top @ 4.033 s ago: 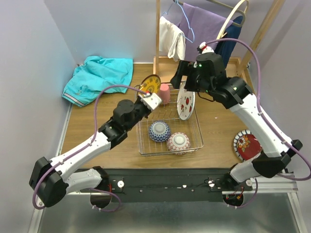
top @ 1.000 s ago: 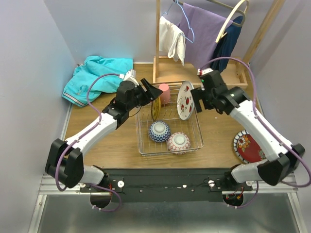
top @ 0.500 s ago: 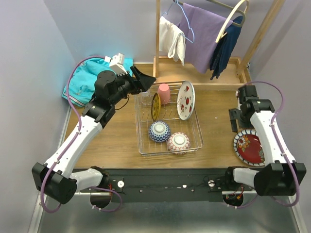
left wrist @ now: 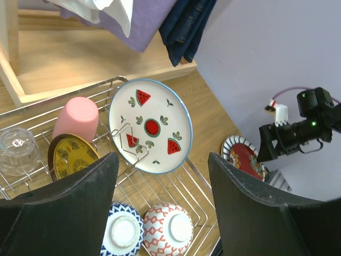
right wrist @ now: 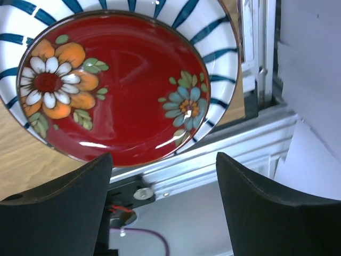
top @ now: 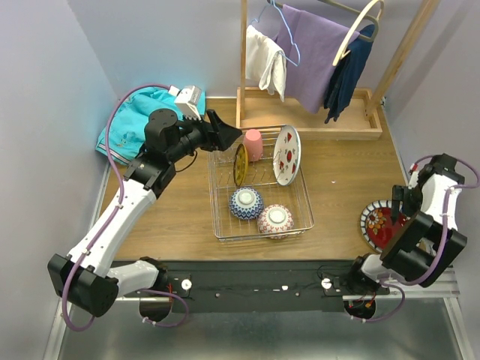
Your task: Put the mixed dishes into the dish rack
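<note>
**Rack.** The rack (top: 300, 196) is a rectangular basket of shiny silver wire with low sides and a grid bottom. It sits on the table (top: 180, 217) at centre, between the two arms. Its long axis runs from the near edge towards the far edge.

**Rack contents.**
- White plate (left wrist: 151, 125): blue rim, red watermelon motifs. It stands on edge at the far right, tilted, with its face turned to the left.
- Yellow plate (left wrist: 72, 157): dark striped rim. It stands on edge to the left of the white plate and is seen nearly edge-on from above.
- Pink cup (left wrist: 76, 117): between the two plates at the far end, closed base showing.
- Glass (left wrist: 16, 150): clear, in the far left corner.
- Blue bowl (top: 245, 202) and pink bowl (top: 275, 219): side by side in the near half, both upside down, white foot rings up.

**Red plate.** The red plate (right wrist: 117, 85) has a blue-and-white striped rim and flower motifs. It lies flat, face up, at the near right edge of the table, well apart from the rack.

**Grippers.** The left gripper (left wrist: 160, 160) hovers above the far left of the rack, fingers spread wide and grasping nothing. The right gripper (right wrist: 162, 157) hangs over the red plate, fingers apart and clear of the plate.
</note>
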`<state>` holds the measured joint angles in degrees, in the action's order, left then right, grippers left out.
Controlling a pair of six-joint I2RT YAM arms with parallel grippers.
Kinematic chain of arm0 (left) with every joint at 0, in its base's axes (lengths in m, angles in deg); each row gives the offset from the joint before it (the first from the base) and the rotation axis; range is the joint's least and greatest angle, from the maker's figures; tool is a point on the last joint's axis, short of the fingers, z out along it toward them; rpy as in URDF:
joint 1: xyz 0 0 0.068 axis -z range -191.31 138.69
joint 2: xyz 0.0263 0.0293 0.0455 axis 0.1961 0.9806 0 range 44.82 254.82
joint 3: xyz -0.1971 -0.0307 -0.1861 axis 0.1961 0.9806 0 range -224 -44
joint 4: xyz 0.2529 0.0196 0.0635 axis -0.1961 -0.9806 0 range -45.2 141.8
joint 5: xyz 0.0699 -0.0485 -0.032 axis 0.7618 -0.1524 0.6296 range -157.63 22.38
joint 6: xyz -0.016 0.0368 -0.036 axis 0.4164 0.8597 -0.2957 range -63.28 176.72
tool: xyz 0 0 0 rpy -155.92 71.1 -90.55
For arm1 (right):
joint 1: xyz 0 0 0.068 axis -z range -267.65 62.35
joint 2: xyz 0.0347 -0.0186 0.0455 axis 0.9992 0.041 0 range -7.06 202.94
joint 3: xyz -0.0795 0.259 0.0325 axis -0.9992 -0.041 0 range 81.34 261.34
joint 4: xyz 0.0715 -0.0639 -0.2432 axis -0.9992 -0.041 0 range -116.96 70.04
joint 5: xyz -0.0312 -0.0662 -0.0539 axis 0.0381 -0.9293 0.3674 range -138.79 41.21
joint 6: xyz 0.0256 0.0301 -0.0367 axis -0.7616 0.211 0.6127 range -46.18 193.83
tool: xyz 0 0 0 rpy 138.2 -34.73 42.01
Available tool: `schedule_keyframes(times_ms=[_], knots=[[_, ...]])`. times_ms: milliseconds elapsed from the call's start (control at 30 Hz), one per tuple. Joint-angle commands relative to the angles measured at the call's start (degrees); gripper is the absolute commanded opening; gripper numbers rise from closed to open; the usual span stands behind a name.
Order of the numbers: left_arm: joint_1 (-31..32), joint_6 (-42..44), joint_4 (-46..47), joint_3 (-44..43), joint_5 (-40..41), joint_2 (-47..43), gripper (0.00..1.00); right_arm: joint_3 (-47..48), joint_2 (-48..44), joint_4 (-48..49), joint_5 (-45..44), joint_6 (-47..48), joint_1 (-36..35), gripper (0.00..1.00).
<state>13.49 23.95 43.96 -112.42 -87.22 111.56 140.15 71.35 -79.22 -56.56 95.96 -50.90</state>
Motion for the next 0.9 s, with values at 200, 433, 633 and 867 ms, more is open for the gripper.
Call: schedule_keyframes(times_ms=[200,433,633,867], knots=[[-0.2,3.3,0.3,1.4,-4.7,0.6,0.76,0.9,7.4,7.1,5.5,8.7,6.6,0.73],[-0.2,4.4,0.3,1.6,-5.5,2.0,0.76,2.6,12.8,8.2,7.5,12.0,8.6,0.79],[-0.2,4.9,0.4,1.4,-5.5,3.2,0.75,2.2,16.1,7.4,10.7,12.9,8.8,0.77],[-0.3,6.7,-1.4,0.7,-4.5,3.8,0.75,1.8,20.8,6.2,12.7,11.2,9.2,0.72]])
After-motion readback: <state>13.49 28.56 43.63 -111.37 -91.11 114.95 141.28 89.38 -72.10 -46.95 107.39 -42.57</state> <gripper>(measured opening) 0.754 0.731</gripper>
